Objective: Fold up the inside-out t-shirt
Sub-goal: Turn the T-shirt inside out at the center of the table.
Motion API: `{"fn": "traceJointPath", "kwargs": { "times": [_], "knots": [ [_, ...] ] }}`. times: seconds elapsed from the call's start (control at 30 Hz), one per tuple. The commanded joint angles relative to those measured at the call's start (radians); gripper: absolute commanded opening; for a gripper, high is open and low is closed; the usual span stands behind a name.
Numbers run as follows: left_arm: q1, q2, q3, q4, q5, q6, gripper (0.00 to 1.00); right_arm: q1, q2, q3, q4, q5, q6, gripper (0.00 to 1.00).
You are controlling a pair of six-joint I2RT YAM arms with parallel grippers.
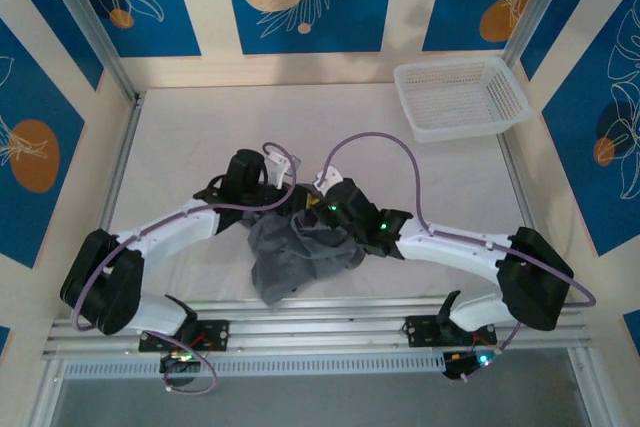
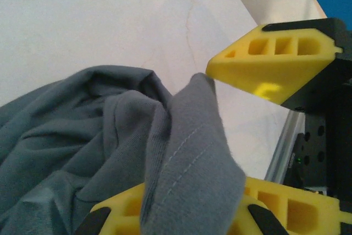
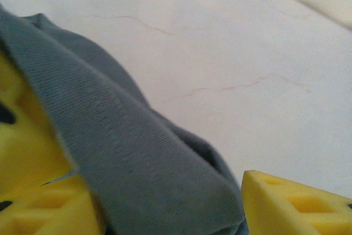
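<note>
- The dark grey t-shirt (image 1: 300, 259) lies bunched at the near middle of the desk (image 1: 200, 137), between my two arms.
- My left fingers (image 2: 275, 61) pinch a stitched hem fold, I judge as a hold for spreading the heap.
- My right fingers (image 3: 297, 205) stand wide, cloth draped over one, ungripped.
- The rail (image 1: 320, 309) sits just beside the heap; open desk lies beyond, with the white mesh basket (image 1: 420, 107) well apart, far right.

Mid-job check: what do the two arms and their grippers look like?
The left arm and right arm are white links with bulky black joint housings. A purple cable loops along each. Green lights dot the right arm's wrist. The fingers are yellow wedges with hollow cells on black mounts.
</note>
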Motion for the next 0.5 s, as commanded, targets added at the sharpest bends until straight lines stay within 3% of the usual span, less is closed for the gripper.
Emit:
{"fn": "traceJointPath", "kwargs": {
  "times": [0.0,0.23,0.4,0.47],
  "knots": [
    [-0.010,-0.047,0.026,-0.023,0.036,0.012,0.00,0.002,0.035,0.048,0.044,0.183,-0.088,0.58],
    [-0.010,-0.043,0.023,-0.024,0.031,0.017,0.00,-0.045,-0.037,0.008,-0.055,0.060,0.023,0.34],
    [-0.010,-0.044,0.029,-0.027,0.036,0.019,0.00,-0.160,-0.074,0.011,-0.211,-0.032,0.151,0.38],
    [-0.009,-0.044,0.028,-0.028,0.033,0.018,0.00,-0.195,-0.085,0.025,-0.261,-0.103,0.176,0.32]
  ]
}}
